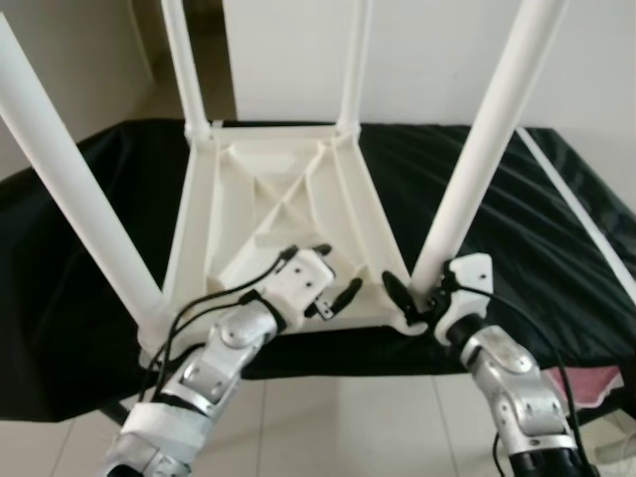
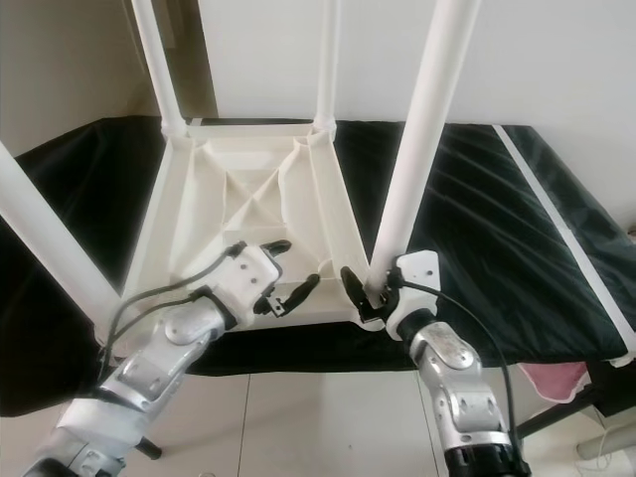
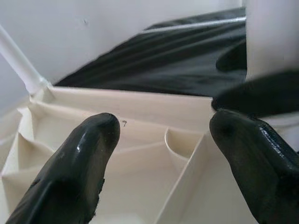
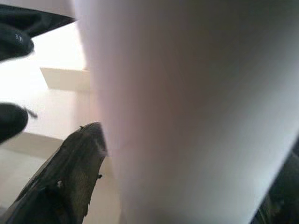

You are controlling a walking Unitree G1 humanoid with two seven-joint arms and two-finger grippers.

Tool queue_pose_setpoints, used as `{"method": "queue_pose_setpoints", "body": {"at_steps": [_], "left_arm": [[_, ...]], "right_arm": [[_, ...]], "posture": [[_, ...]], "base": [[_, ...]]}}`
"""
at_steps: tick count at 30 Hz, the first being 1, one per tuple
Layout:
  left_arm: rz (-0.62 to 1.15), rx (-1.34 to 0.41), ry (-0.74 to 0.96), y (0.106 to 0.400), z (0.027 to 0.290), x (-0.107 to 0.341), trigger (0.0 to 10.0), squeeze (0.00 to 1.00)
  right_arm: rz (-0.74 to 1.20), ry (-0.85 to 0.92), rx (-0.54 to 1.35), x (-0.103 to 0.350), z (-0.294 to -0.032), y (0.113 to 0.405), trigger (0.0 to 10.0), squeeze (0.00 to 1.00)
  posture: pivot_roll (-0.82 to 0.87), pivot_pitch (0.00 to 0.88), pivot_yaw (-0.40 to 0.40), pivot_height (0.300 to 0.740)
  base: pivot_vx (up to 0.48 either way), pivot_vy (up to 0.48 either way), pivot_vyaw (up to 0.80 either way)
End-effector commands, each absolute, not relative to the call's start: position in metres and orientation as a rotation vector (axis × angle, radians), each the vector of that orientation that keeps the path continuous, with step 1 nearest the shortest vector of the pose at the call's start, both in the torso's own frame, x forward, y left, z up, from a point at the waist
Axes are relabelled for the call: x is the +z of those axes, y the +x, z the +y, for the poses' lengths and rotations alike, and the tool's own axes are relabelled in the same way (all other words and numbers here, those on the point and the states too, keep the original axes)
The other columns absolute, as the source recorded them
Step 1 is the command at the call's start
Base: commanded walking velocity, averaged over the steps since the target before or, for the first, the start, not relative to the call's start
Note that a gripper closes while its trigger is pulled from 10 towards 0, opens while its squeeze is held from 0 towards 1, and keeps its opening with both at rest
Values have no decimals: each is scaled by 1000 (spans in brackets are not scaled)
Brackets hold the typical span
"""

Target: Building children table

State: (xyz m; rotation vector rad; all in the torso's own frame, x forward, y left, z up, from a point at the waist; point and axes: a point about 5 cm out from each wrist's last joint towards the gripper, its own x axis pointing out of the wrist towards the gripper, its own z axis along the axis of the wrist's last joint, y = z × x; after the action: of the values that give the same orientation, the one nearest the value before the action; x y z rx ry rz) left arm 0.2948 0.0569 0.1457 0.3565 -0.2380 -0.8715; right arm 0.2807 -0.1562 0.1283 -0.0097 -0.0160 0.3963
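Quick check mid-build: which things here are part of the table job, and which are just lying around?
Job: tabletop upside down, four legs, right pincer around the near right leg, left pincer open over the tabletop.
Lying about: black cloth, pink item on the floor.

Head eyes look down; wrist views close

Three of the four table legs run off the top edge; the right gripper seems closed round one, its far finger hidden.
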Motion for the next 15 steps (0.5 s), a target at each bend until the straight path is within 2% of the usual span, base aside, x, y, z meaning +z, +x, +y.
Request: {"method": "queue_pose_setpoints", "body": {"at_steps": [1, 2, 4, 5, 8, 9, 15], "left_arm": [[-277, -797, 349, 299, 61, 148, 10000, 0], [-300, -802, 327, 298, 63, 152, 10000, 0], [-308, -803, 318, 298, 64, 154, 10000, 0], [-315, -813, 300, 297, 66, 154, 10000, 0], [-318, -819, 291, 296, 66, 155, 10000, 0], [-328, -824, 299, 295, 66, 155, 10000, 0], [-319, -849, 263, 287, 58, 152, 10000, 0]], "right_arm": [[-11, -41, 402, 127, -155, 285, 10000, 0], [-11, -59, 400, 128, -160, 286, 7137, 0], [-13, -65, 399, 129, -162, 287, 7137, 0], [-15, -75, 384, 130, -167, 289, 1373, 0], [-15, -79, 374, 130, -170, 289, 1373, 0], [-12, -89, 359, 130, -175, 290, 0, 0], [7, -108, 321, 127, -176, 287, 0, 0]], "posture": [[-19, 28, -17, 740], [-20, 31, -19, 740], [-20, 31, -19, 740], [-17, 33, -24, 740], [-17, 33, -24, 740], [-15, 34, -28, 740], [-15, 34, -34, 740]], "base": [[0, 0, 0], [0, 0, 0], [0, 0, 0], [0, 0, 0], [0, 0, 0], [0, 0, 0], [0, 0, 0]]}}
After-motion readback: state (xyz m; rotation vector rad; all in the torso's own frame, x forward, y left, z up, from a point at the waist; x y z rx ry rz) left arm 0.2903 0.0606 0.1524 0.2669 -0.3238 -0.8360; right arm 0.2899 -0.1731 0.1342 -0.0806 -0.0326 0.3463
